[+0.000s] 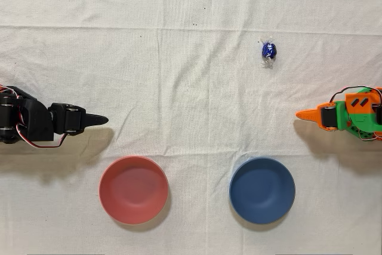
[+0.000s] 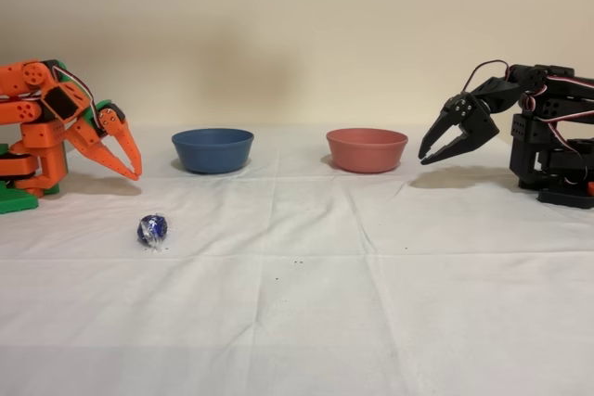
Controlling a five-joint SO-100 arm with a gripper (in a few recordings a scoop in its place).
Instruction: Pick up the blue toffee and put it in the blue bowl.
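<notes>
On creased white cloth (image 1: 191, 58) — beige wall (image 2: 297, 25), seemingly bare.

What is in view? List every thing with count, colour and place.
toffee: one, dark blue foil with clear twisted ends, lying on the cloth apart from both bowls, toward the orange arm's side.
blue bowl: one, matte blue, on the cloth, the bowl nearer the orange arm.
red bowl: one, pinkish red, beside the blue bowl, not touching it.
cloth: one, white, creased, covering the table.
black arm: one, idle, at the right edge in the fixed view.
orange arm: one, orange on a green base, at the left edge in the fixed view.
gripper: one, orange, tips together, holding nothing.
</notes>
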